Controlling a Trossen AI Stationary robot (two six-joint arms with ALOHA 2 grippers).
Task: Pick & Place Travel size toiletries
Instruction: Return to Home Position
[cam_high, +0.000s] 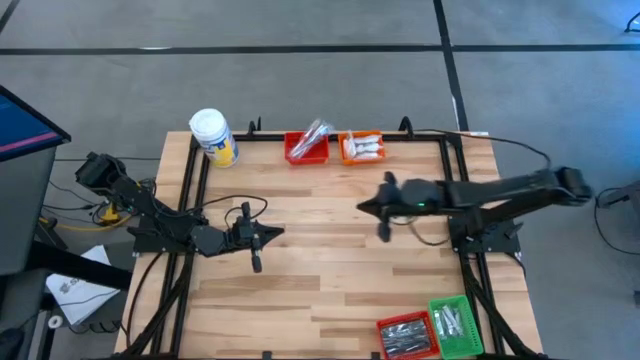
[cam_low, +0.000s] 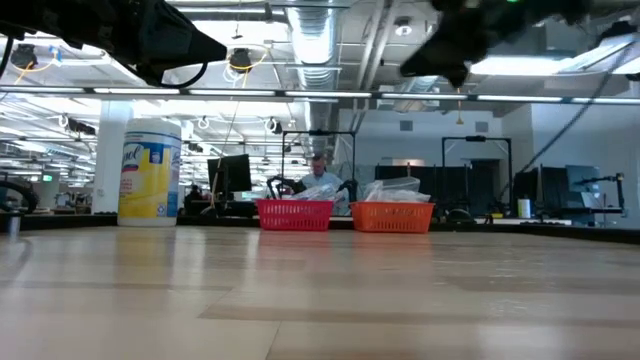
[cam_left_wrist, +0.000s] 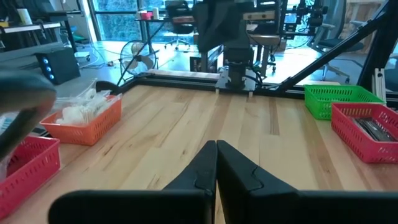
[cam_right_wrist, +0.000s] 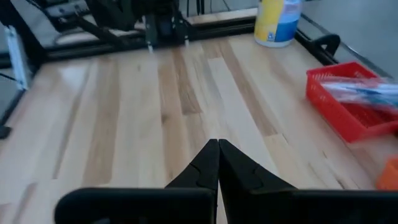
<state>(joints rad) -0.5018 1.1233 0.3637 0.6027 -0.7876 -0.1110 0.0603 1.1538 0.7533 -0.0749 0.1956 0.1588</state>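
While both of my arms hang above the middle of the desk (cam_high: 330, 290), neither one holds anything. My left tool (cam_high: 275, 233) is over the left part of the boards and points toward the right arm. Its wrist view shows its two dark fingers (cam_left_wrist: 202, 171) pressed together with nothing between them. My right tool (cam_high: 365, 207) reaches in from the right side toward the centre, and its fingers (cam_right_wrist: 200, 169) are likewise closed tip to tip on nothing. The two tools are well apart.

All the travel size toiletries I can see lie in four small baskets. Along the desk's far edge, the far red basket (cam_high: 306, 150) holds clear-wrapped packets (cam_high: 316, 133) that stick up above its rim. Just beside it, the orange basket (cam_high: 361, 149) holds white packets (cam_high: 362, 147). At the near right corner, the near red basket (cam_high: 407, 336) is filled with grey sticks (cam_high: 405, 333). The green basket (cam_high: 452, 326), touching it on the right, holds silver tubes (cam_high: 447, 320).

A yellow jar (cam_high: 213, 137) with a white lid stands upright at the far left corner, near the far red basket but apart from it. In the low view, a person (cam_low: 320, 168) shows in the room beyond the desk, behind the far red basket.
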